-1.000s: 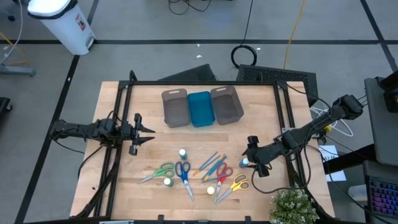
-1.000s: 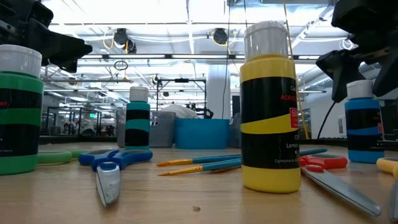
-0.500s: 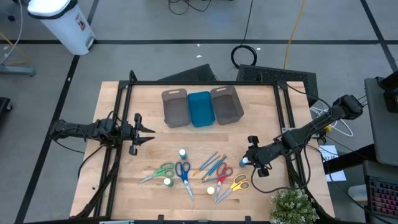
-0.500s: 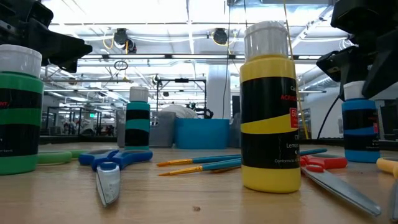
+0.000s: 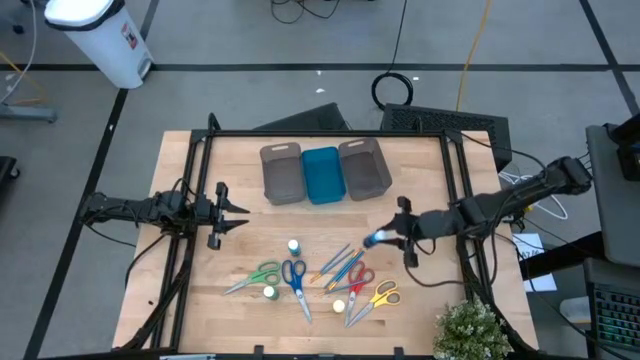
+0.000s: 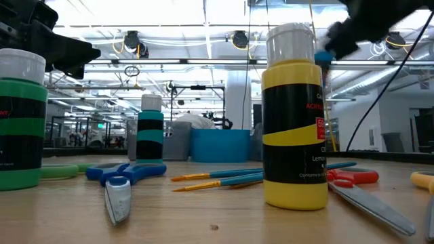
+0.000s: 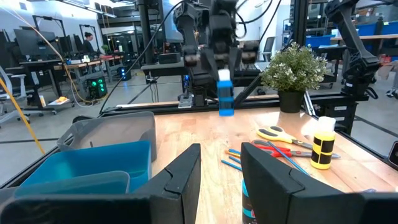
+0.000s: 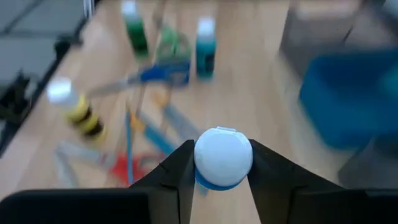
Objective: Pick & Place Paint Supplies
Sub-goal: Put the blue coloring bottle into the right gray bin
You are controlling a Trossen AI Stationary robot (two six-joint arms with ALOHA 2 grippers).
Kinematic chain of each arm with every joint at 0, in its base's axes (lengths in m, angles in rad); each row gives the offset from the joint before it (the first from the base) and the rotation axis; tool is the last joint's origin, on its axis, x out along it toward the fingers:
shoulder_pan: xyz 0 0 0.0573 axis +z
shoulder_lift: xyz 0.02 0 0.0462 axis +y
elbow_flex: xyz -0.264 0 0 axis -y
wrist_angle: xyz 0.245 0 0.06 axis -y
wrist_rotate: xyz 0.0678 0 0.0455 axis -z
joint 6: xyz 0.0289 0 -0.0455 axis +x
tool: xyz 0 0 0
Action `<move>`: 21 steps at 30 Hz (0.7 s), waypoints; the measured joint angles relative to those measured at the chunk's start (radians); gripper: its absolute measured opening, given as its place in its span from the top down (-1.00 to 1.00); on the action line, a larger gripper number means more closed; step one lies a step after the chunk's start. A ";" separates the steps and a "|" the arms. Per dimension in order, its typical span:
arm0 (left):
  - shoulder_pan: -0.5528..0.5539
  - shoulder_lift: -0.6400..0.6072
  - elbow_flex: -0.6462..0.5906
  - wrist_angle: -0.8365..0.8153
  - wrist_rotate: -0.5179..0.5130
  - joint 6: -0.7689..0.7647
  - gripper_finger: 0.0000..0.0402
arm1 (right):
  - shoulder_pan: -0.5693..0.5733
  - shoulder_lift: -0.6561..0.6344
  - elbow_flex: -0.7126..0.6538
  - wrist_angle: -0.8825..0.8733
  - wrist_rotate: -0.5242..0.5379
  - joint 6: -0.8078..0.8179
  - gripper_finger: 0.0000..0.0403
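Observation:
My right gripper is shut on a small blue bottle with a white cap and holds it in the air right of the scattered supplies. On the table stand a teal bottle, a green bottle and a yellow bottle. Around them lie green, blue, red and yellow scissors and thin brushes. My left gripper waits open at the table's left side. My right gripper pinches the blue bottle at its white cap, one finger on each side. The fingers come from the right, slanting down. The bottle hangs tilted from them, its base lifted clear of the table.
Two grey trays with a blue tray between them stand at the far middle. A potted plant stands at the near right corner. Bare wood lies between the trays and the supplies.
My right gripper has shut on the blue bottle, which stood on the table, and lifted it clear. It has carried the bottle up and toward the table's far and left side, nearer the trays.

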 joint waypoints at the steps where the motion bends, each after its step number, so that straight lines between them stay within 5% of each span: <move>1: 0.000 0.000 0.000 0.000 0.000 0.000 0.38 | -0.015 -0.003 0.000 0.040 0.000 -0.031 0.46; 12: 0.000 0.000 0.000 0.000 0.000 0.000 0.38 | -0.302 0.023 0.006 0.361 -0.031 -0.256 0.46; 21: 0.000 0.000 0.000 0.000 0.000 0.000 0.38 | -0.611 0.157 0.131 0.378 -0.178 -0.404 0.45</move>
